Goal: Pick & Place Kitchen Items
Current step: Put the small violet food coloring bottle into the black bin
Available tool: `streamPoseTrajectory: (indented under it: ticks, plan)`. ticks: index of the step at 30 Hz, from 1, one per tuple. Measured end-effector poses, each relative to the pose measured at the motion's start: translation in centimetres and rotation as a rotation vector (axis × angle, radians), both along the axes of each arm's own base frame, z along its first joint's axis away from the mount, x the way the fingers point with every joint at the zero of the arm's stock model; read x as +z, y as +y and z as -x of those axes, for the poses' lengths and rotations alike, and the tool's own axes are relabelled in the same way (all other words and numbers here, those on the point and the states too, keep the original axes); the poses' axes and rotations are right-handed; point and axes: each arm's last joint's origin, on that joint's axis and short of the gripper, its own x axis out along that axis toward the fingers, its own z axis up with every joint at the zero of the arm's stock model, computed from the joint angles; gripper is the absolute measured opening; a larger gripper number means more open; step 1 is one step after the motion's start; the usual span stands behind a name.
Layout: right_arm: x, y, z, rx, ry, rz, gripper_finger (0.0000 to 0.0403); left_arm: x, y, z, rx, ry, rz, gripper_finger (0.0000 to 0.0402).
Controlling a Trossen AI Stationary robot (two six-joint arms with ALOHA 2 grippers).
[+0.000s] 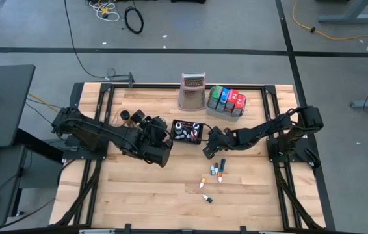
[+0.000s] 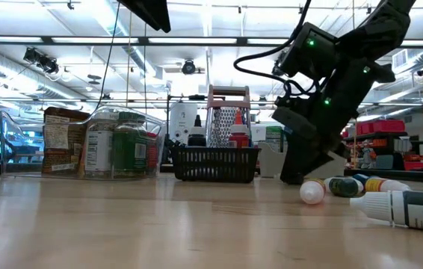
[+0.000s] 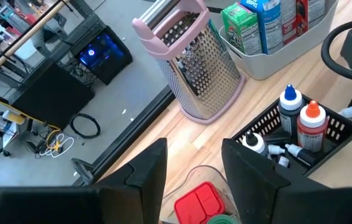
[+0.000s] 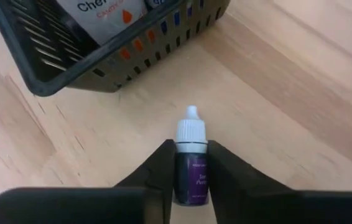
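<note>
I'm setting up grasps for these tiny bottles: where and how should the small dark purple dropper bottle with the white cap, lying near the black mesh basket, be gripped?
Grip the small dark purple dropper bottle across its body, below the white cap, coming from above with a finger on each long side. It lies flat on the wooden table, cap toward the black mesh basket, so the sides are free. The right gripper already brackets it this way.

- The purple bottle [image 4: 192, 163] has its bottom hidden between the right hand's [image 4: 191, 167] fingers, and its label is too blurry to read.
- The red lid [image 3: 199, 203] under the left hand [image 3: 194, 168] is cut off at the edge.
- The loose bottles [image 1: 217, 171] on the desk [image 1: 138, 195] look tiny from above, but their caps can be made out.
</note>
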Motion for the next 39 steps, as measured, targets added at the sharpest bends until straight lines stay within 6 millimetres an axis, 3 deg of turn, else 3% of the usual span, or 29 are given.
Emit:
streamPoseTrajectory:
  ticks: [3,10,15,20,26,30,35,39]
  plan:
    - [0.0,0.1,-0.1,0.019,-0.013,-0.011,0.0075,0.0,0.0,0.0,0.000,0.000,0.000,0.0164]
    - [0.4,1.4,-1.0,0.175,-0.110,-0.097,0.0107,0.0,0.0,0.0,0.000,0.000,0.000,0.0164]
    - [1.0,2.7,-1.8,0.372,-0.211,-0.177,0.0092,0.0,0.0,0.0,0.000,0.000,0.000,0.0164]
    - [2.4,3.3,-3.0,0.498,-0.399,-0.132,0.0078,0.0,0.0,0.0,0.000,0.000,0.000,0.0164]
    - [5.2,3.2,-4.8,0.566,-0.620,0.084,0.0104,0.0,0.0,0.0,0.000,-0.002,0.001,0.0164]
    - [7.3,2.9,-6.4,0.596,-0.588,0.294,0.0106,0.0,0.0,0.0,0.000,-0.002,0.001,0.0164]
    - [9.7,2.3,-7.9,0.558,-0.342,0.546,0.0094,0.0,0.0,0.0,0.000,-0.002,0.001,0.0164]
    - [9.9,1.2,-7.8,0.479,-0.215,0.592,0.0095,0.0,0.0,0.0,0.000,-0.002,0.001,0.0164]
